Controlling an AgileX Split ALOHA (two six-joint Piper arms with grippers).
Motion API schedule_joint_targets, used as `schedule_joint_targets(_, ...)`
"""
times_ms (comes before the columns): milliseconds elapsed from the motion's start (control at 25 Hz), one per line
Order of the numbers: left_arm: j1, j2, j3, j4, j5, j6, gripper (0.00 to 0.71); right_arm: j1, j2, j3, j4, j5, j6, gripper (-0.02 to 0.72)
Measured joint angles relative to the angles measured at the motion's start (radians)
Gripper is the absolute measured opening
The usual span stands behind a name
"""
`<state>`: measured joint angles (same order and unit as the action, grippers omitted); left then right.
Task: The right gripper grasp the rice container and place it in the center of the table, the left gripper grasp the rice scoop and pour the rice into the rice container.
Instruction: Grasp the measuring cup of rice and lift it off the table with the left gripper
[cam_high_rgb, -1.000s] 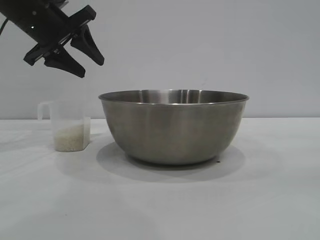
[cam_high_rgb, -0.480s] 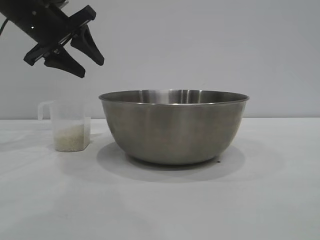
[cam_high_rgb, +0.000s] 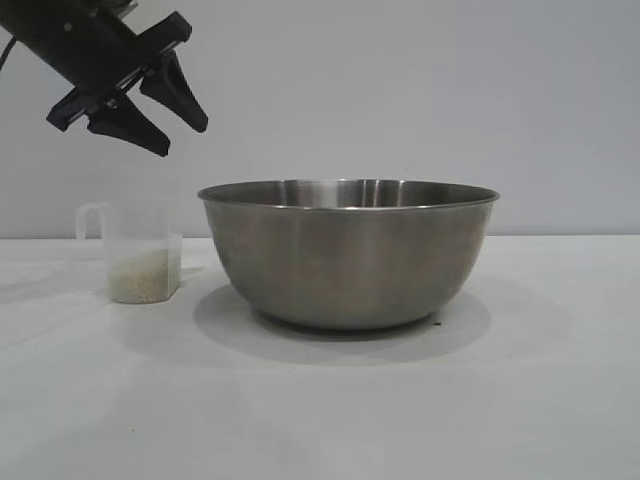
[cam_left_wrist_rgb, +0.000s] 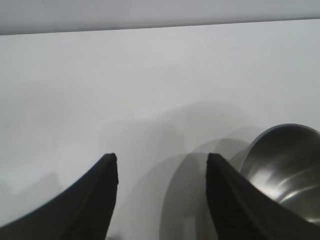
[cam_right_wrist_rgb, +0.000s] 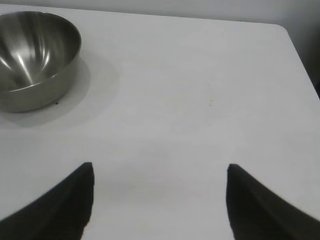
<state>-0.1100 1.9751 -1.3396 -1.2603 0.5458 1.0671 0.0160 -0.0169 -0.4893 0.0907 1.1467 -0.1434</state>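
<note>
The exterior view looks level and close across the counter (cam_high_rgb: 560, 400) at the bowl (cam_high_rgb: 348, 255). Both wrist views look down past their own fingers (cam_left_wrist_rgb: 95, 200) (cam_right_wrist_rgb: 65, 200), sharing that bowl.

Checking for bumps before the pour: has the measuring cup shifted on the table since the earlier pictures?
No. The measuring cup stands upright in the same spot left of the steel bowl, with the same gap between them.
</note>
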Motion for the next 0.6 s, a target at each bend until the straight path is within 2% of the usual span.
schedule_joint_targets(360,0.011,0.0,0.0,0.0,0.016,0.019,0.386,0.0,0.0,0.0,-0.004,-0.001,0.0,0.472)
schedule_joint_targets(600,0.095,-0.049,0.0,0.007,0.077,0.019,0.386,0.0,0.0,0.0,-0.004,-0.001,0.0,0.472)
